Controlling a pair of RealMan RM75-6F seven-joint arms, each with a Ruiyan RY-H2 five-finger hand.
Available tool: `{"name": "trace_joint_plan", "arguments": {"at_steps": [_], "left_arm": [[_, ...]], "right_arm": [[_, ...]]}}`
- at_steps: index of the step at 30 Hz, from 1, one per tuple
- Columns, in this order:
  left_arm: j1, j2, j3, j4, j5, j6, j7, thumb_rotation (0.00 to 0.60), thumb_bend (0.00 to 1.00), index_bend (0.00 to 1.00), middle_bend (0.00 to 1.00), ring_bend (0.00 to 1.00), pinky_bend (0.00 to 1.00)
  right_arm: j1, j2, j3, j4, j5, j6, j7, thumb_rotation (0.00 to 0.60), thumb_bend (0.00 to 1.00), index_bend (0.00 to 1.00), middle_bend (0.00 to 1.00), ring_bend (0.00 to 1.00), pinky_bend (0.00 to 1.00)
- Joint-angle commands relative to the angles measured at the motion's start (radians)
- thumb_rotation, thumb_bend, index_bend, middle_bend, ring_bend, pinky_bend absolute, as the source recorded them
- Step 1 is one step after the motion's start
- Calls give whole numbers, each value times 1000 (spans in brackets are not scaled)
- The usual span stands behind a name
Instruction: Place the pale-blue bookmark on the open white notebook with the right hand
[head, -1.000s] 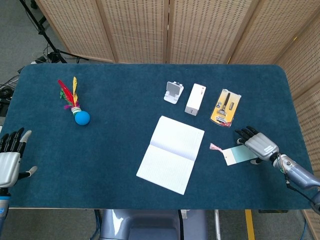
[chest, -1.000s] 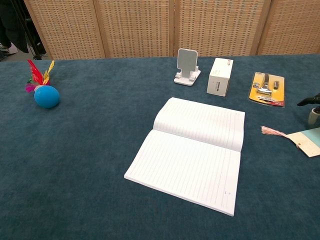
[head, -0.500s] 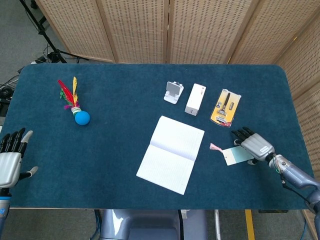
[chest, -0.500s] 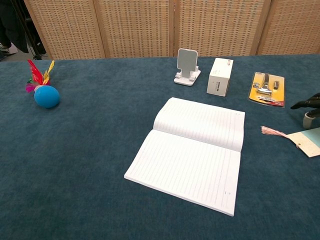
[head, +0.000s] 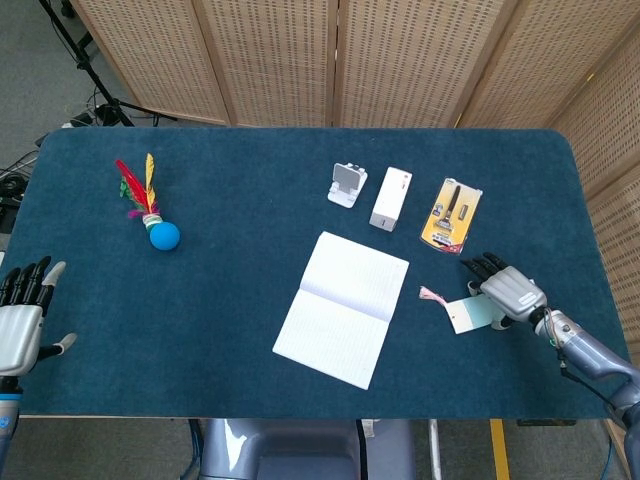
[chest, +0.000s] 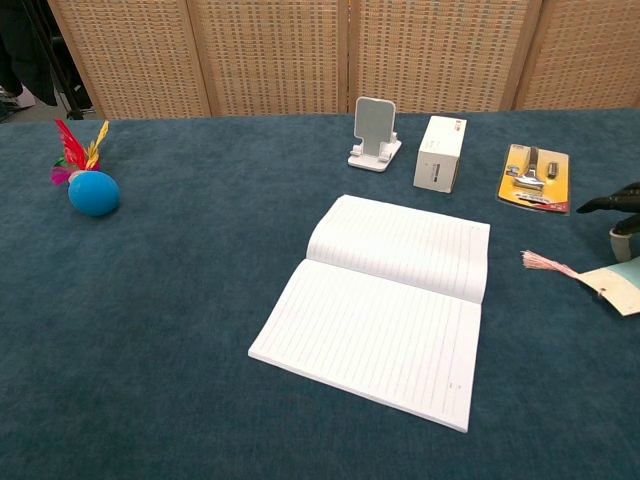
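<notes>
The pale-blue bookmark (head: 468, 315) lies flat on the table, right of the open white notebook (head: 343, 307), its pink tassel (head: 430, 294) pointing toward the pages. My right hand (head: 506, 291) is over the bookmark's right end, palm down with fingers stretched out and apart; I cannot tell whether it touches the card. In the chest view only dark fingertips (chest: 608, 203) show at the right edge, above the bookmark (chest: 615, 288) and beside the notebook (chest: 385, 305). My left hand (head: 20, 322) rests open at the table's near left edge.
Behind the notebook stand a white phone stand (head: 346, 185) and a white box (head: 391, 198). A yellow blister pack (head: 452, 214) lies just beyond my right hand. A blue feathered shuttlecock (head: 155, 220) lies far left. Wicker screens line the back.
My right hand has slid a little left and now covers more of the bookmark's right end. The bookmark has shifted slightly; the notebook and left hand have not moved.
</notes>
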Motion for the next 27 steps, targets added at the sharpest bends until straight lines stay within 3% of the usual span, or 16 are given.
{"name": "trace_joint_plan", "arguments": {"at_steps": [1,13,19,27], "left_arm": [[0,1,1,-1,2,1,-1,600,0,0,0,0,0],[4,11,5,-8,11,5,-17,600,0,0,0,0,0],[6,24,6,-15,21,10,-34,600,0,0,0,0,0],[15,52,13,-23,37,18,-96,600,0,0,0,0,0]], "right_arm": [[-3,3,4,-8,4,13,6,600,151,511,0,0,0],[6,50,38,-94,33,50,1,600,156,511,0,0,0],[31,134,95,-262,74,74,-22,600,171,511,0,0,0],[81,278,212,-639,186,26,-156,600,193,511,0,0,0]]}}
